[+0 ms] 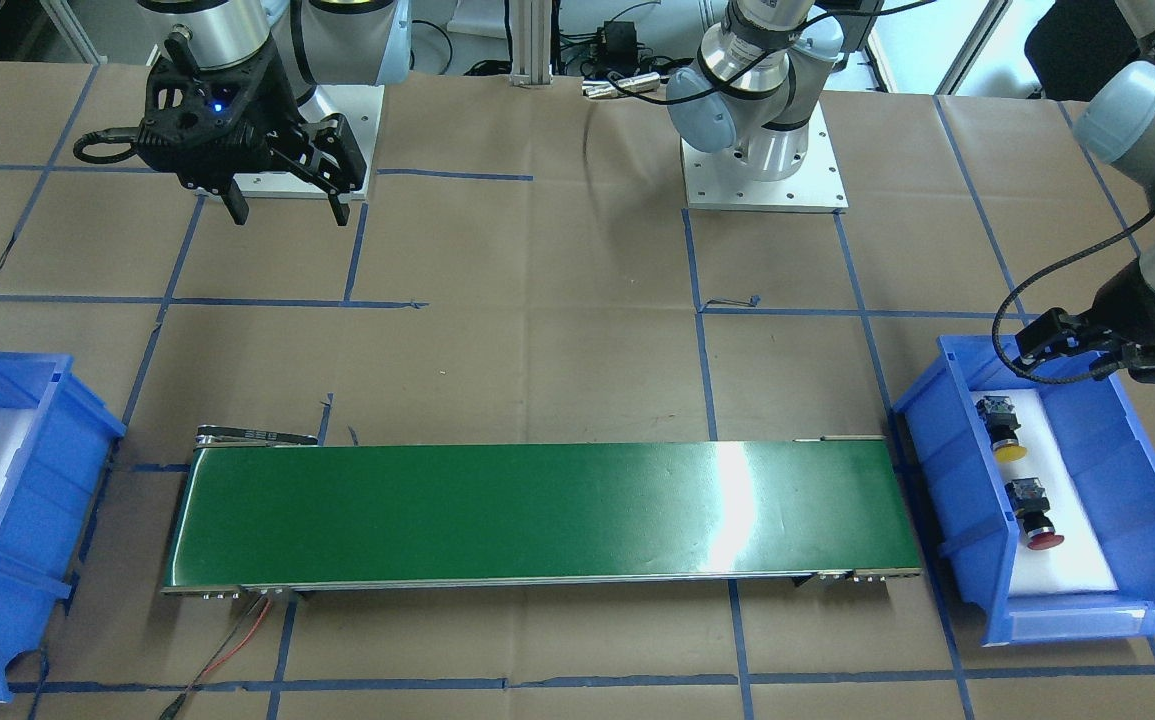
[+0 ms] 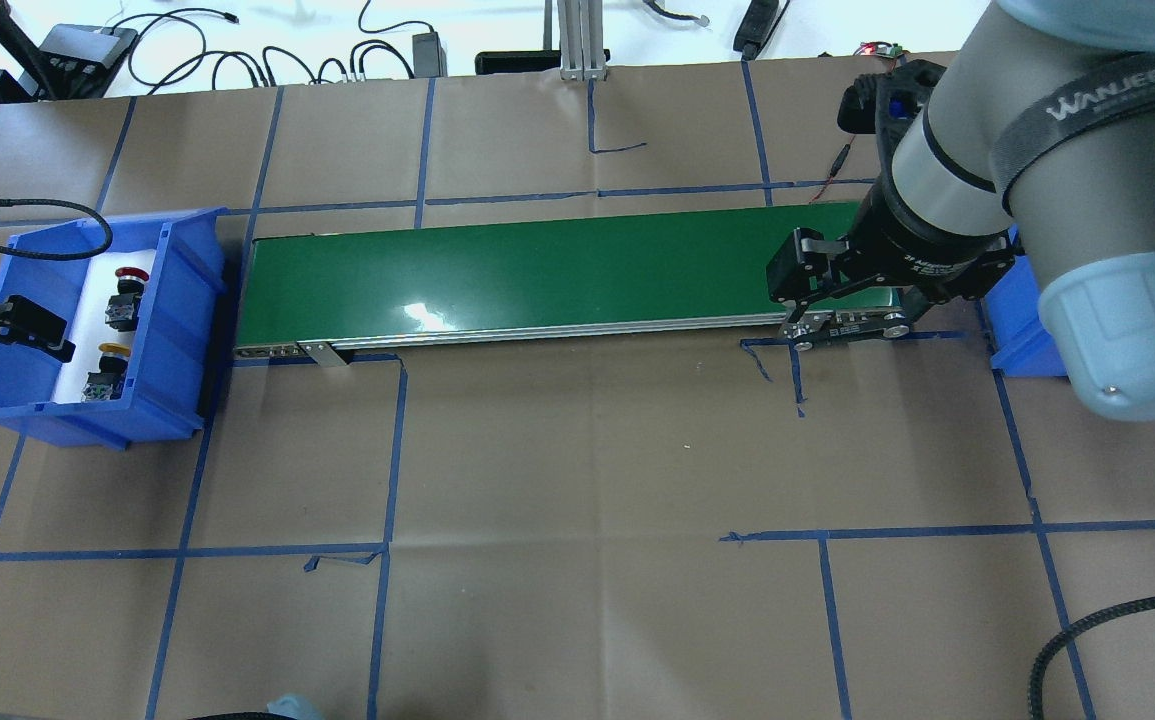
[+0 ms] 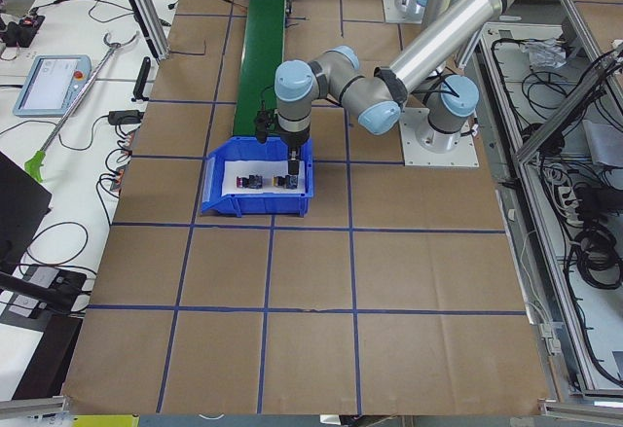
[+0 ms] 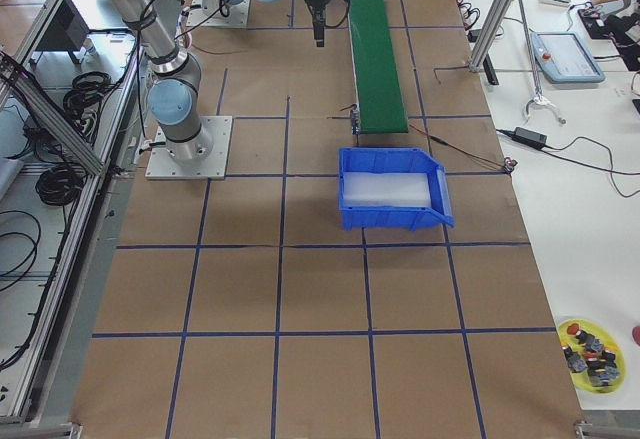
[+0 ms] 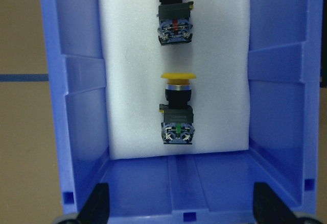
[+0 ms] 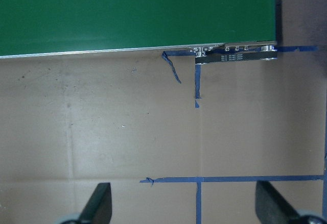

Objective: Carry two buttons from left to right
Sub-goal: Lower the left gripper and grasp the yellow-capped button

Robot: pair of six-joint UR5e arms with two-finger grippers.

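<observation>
- Blue left bin (image 1: 945, 470) sits at the worktop's left end. It holds both buttons on white foam (image 5: 133, 81), with its walls rising on either side of them.
- Yellow button (image 5: 177, 109) lies on its side near the bin's robot-side end. Red button (image 1: 1034, 515) lies in line with it toward the bin's far end, apart from it. Both caps point away from the robot.
- Left claw (image 5: 182, 203) hangs over the bin's robot-side end wall, fingers spread wide and holding nothing.
- Right claw (image 1: 287, 205) hangs over bare paper on the robot side of the belt's right end, fingers spread and holding nothing.
- Green belt (image 1: 537, 510) runs lengthwise between the two bins, with one end just beside the left bin.
- Right bin (image 1: 62, 410), also blue with foam inside, stands at the worktop's right end.
- Brown paper (image 2: 587, 450) covers the worktop, and blue tape (image 2: 394, 450) marks it into a grid.
- Cables (image 2: 237, 60) trail along the far edge, and a yellow plate (image 4: 592, 351) of small parts sits at the right, operator-side corner.
</observation>
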